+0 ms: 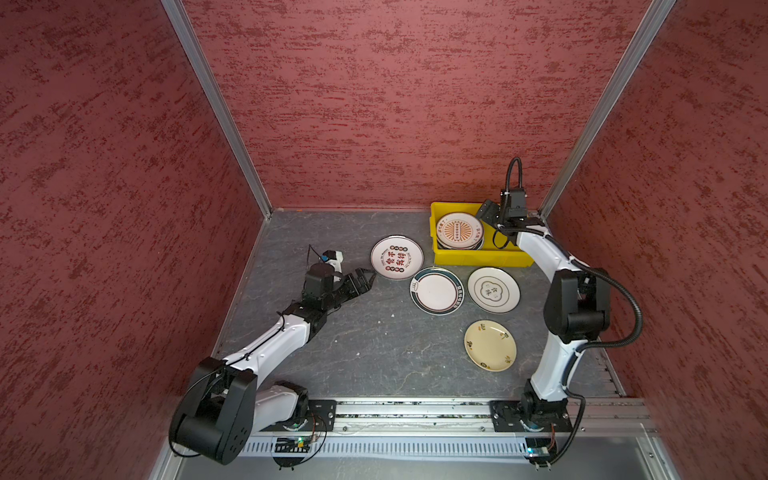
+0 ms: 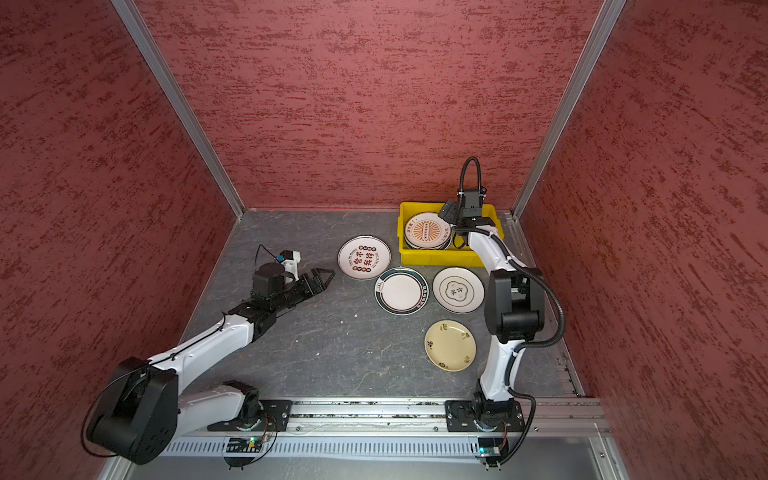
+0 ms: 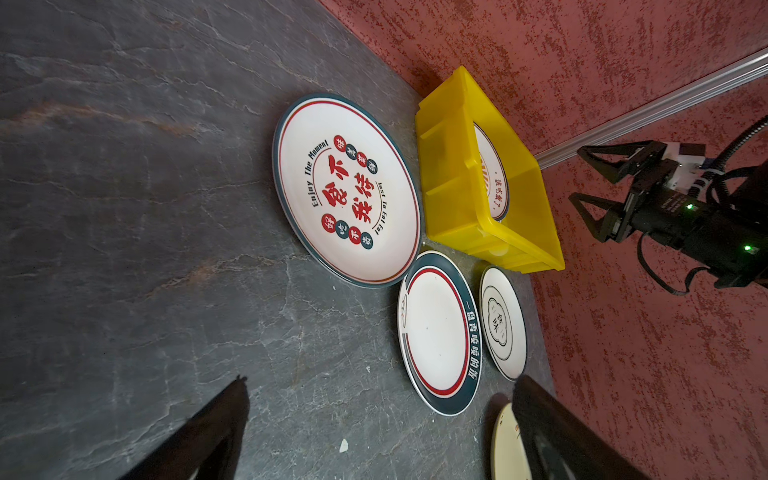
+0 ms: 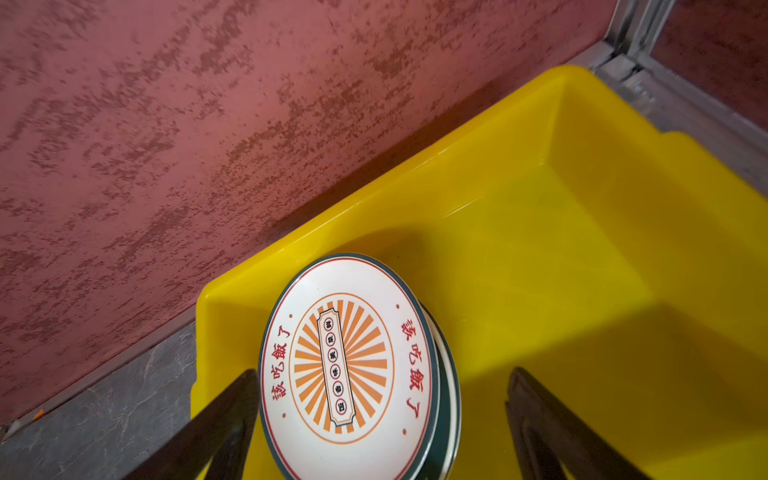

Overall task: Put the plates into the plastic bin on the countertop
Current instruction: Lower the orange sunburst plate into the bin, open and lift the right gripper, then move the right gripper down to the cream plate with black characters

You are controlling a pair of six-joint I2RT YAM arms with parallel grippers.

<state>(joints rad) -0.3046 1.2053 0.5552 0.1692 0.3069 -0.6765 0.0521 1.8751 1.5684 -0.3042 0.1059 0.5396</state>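
My right end effector (image 4: 383,371) is hanging over the plastic bin (image 4: 582,249) with its fingers spread wide, gripping nothing. From the right wrist camera I am looking down between the two dark fingers at the sunburst plate (image 4: 349,365), which is lying face up below them. I cannot tell whether either finger is brushing its rim. My left end effector (image 3: 379,379) is spread wide too and holding nothing. It is hovering well above the surface (image 1: 374,345) and pointing at the red-lettered plate (image 1: 397,257), near its rim but apart from it.

The plastic bin is standing at the far right of the surface, against the back wall. The sunburst plate is topping a short stack of plates (image 4: 449,374) in the bin's left half, and I cannot count the ones beneath. The bin's right half is showing bare yellow floor.

Four plates are lying flat on the surface outside the bin. The red-lettered plate is sitting just left of it. The green-rimmed plate (image 1: 436,291) and the cloud-emblem plate (image 1: 493,289) are lying side by side in front of it. The cream plate (image 1: 490,345) is lying nearer to me.

The right arm is rising from its rail base, elbow high, its forearm reaching over the bin's right end. The left arm is stretching low and forward from its base.
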